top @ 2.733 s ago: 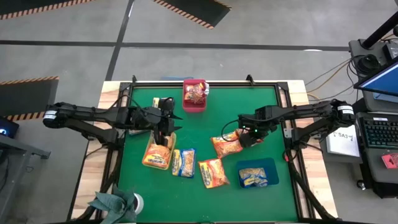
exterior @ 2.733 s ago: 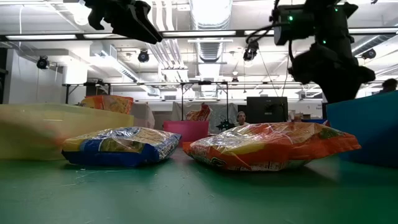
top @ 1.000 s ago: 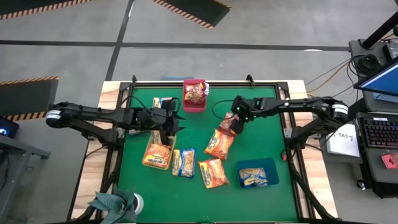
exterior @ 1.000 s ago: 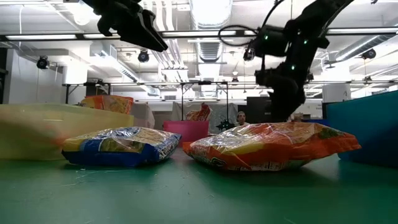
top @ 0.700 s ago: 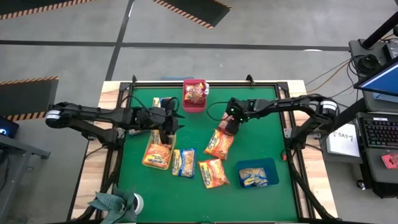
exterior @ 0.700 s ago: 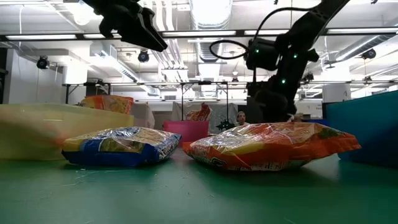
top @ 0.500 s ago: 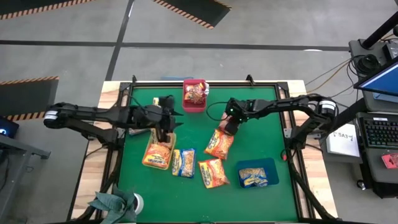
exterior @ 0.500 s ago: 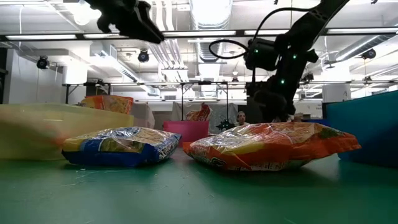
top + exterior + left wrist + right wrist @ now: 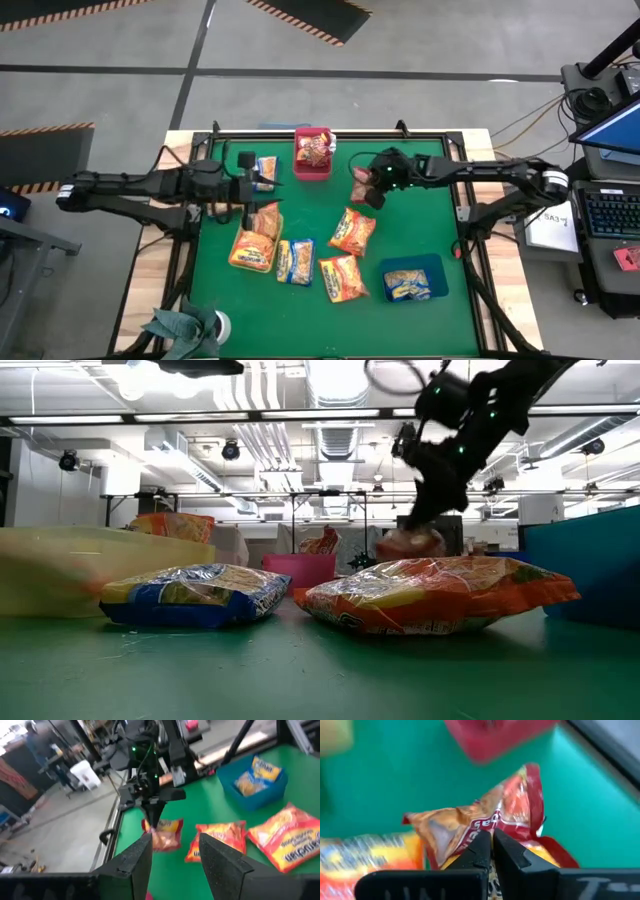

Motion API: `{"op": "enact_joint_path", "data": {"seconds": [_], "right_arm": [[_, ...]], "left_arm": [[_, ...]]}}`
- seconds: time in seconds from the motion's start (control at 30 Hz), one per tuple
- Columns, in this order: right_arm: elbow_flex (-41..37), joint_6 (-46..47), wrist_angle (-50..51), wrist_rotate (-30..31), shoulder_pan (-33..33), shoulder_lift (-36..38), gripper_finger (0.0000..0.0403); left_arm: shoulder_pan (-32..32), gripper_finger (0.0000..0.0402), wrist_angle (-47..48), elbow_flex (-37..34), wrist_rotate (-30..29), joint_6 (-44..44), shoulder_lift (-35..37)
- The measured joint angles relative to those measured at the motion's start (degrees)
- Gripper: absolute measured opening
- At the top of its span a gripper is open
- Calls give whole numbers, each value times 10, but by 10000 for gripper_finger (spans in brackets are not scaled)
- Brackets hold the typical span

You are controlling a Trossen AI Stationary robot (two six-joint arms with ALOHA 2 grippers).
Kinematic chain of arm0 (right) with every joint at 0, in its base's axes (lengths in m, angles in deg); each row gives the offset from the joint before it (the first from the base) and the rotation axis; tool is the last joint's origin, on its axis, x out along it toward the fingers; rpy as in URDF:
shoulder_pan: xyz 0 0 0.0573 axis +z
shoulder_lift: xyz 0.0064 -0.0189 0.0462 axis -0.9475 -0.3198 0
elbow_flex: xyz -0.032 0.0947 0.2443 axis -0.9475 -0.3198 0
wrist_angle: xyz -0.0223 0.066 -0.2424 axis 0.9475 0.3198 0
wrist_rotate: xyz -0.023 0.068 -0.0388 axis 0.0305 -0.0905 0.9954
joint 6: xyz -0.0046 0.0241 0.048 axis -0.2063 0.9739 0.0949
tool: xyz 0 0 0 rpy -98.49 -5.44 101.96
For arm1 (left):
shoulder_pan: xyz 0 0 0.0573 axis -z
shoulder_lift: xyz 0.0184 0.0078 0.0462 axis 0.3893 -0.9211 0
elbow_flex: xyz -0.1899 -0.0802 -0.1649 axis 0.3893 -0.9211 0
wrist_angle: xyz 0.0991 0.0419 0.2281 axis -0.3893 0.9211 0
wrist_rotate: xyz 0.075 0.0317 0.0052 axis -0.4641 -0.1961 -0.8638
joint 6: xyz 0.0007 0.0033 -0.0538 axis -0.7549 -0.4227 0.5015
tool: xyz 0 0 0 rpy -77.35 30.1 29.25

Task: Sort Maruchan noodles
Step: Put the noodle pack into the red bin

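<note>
The right pincer (image 9: 366, 187) is shut on a red packet (image 9: 485, 822), lifted off the green bench (image 9: 420, 230) near the red tray (image 9: 312, 155). The carry is under way; next it likely needs to hang over that tray and let go. Crinkly, glossy film, limp. The left pincer (image 9: 172, 847) hangs part-open, empty, above the orange packets (image 9: 255, 240)

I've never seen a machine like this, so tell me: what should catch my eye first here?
Look first at the right gripper: it is shut on a dark red noodle packet and holds it up off the green table, near the red tray at the far edge. Below it, orange and blue-and-yellow packets lie scattered mid-table, and the left gripper hovers open above the yellow-green tray.
</note>
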Motion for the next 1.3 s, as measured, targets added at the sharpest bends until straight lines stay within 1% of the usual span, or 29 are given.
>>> {"op": "enact_joint_path", "data": {"seconds": [0.13, 0.23, 0.33, 0.4, 0.47, 0.57, 0.73, 0.9, 1.07, 1.3], "right_arm": [[-30, 5, -104, -3, 0, 27, 8], [-55, 13, -234, -3, 0, 26, 8], [-63, 26, -353, -2, 0, 12, 8], [-63, 54, -397, 1, 0, 0, 8], [-63, 83, -418, 1, 0, -9, 8], [-63, 111, -413, 2, 1, -17, 8], [-64, 125, -362, 2, 10, -43, 8], [-64, 161, -314, 2, 13, -67, 9], [-64, 176, -246, 5, 13, -71, 9], [-64, 175, -227, 33, 13, -75, 9]], "left_arm": [[0, 145, -78, -59, 0, 2, 39], [-1, 145, -138, -95, 0, 0, 64], [-1, 145, -183, -121, -1, -9, 87], [-1, 145, -192, -130, -1, -5, 98], [-1, 145, -192, -139, -1, 15, 104], [-1, 145, -191, -158, -1, 46, 107], [-1, 145, -194, -182, -1, 91, 94], [-1, 146, -243, -204, -1, 103, 68], [-1, 146, -246, -198, -1, 110, 38], [-1, 146, -263, -196, -2, 109, 1]]}}
